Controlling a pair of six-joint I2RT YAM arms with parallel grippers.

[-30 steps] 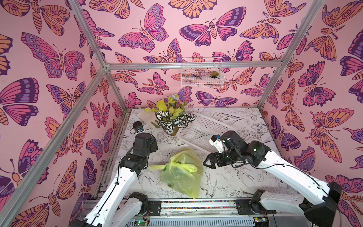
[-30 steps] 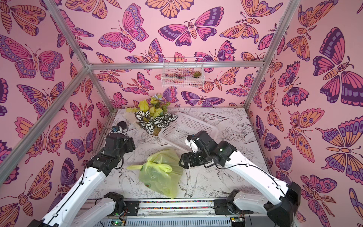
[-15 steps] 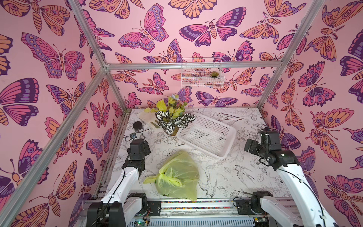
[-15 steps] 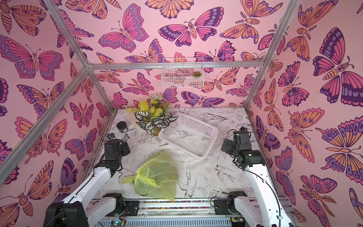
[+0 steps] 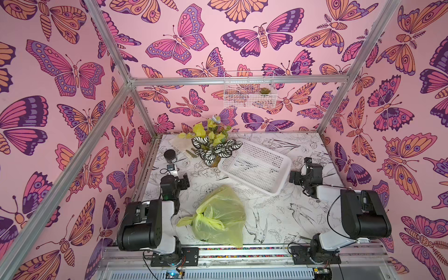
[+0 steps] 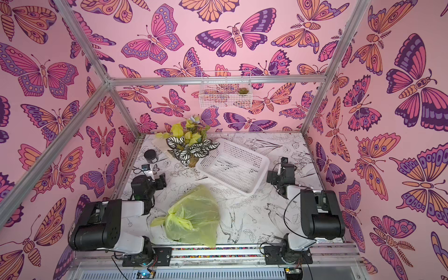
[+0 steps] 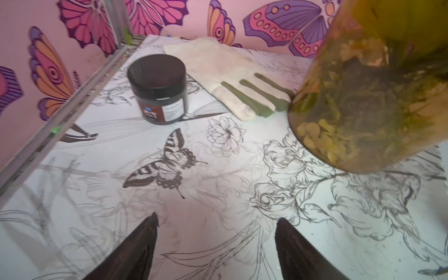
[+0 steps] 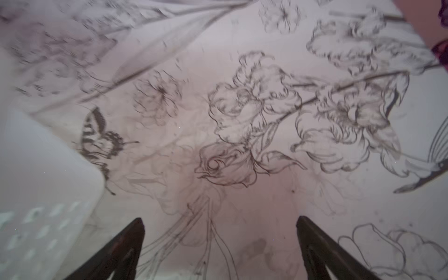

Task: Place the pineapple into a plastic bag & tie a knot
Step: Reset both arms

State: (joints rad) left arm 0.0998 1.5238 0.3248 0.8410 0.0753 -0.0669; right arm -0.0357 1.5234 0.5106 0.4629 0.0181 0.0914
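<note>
While the plastic bag [image 5: 218, 215], closed by its knot [image 5: 202, 215], is being carried by the table [image 5: 286, 213] near its front edge, the left pincer [image 7: 217, 218] and right pincer [image 8: 219, 219] are being held spread wide, gripping nothing.

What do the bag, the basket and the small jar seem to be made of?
The bag: thin glossy plastic film, translucent and wrinkled. The basket: rigid white plastic, matte, with moulded rows of holes. The jar: dark, smooth, slightly shiny; plastic or glass, I cannot tell.
</note>
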